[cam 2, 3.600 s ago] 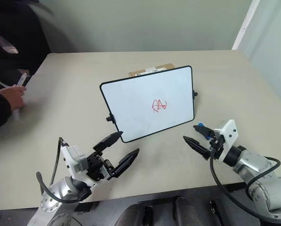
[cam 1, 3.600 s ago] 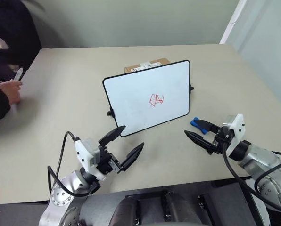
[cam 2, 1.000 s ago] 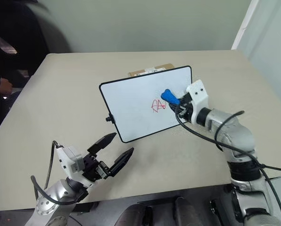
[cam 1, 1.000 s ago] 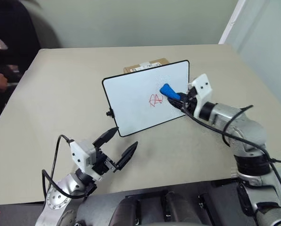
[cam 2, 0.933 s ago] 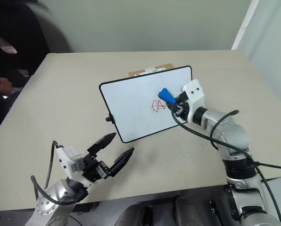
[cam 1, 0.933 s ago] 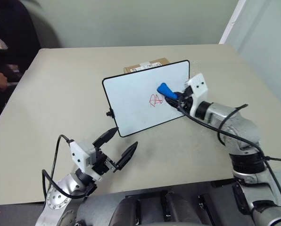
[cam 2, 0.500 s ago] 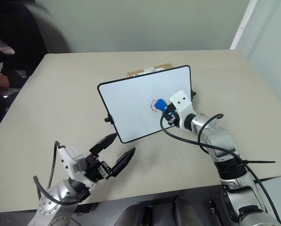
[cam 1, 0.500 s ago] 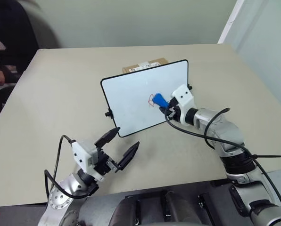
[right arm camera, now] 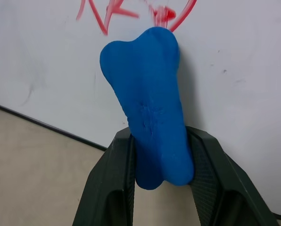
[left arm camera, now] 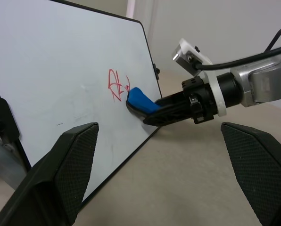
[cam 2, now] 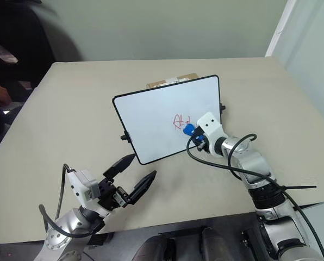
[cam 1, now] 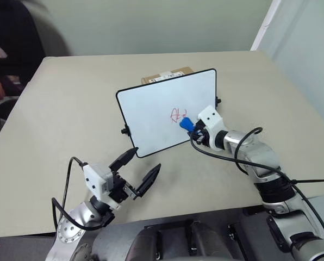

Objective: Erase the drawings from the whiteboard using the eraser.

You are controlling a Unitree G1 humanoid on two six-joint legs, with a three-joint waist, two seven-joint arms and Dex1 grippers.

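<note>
Lowered across the propped whiteboard (cam 1: pixel 167 111) since a second ago, the eraser (cam 1: pixel 186 124) is clamped in the closed right gripper (cam 1: pixel 192 129) just below the drawings (cam 1: pixel 178 113), its tip held against the board for wiping, while the left gripper (cam 1: pixel 140 171) is kept open, empty, near the table's front edge.

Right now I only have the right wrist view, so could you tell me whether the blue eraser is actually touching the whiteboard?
Observer: Yes. In the left wrist view, the blue eraser has its tip against the whiteboard, at the lower right edge of the red scribble.
Operator: Thank you. Is the left gripper steadying the board?
Observer: No. The left gripper hangs open over the table, short of the board's near corner.
Operator: What supports the board, then?
Observer: It stands tilted back, with a cardboard box just behind its top edge. I cannot tell whether it leans on the box.
</note>
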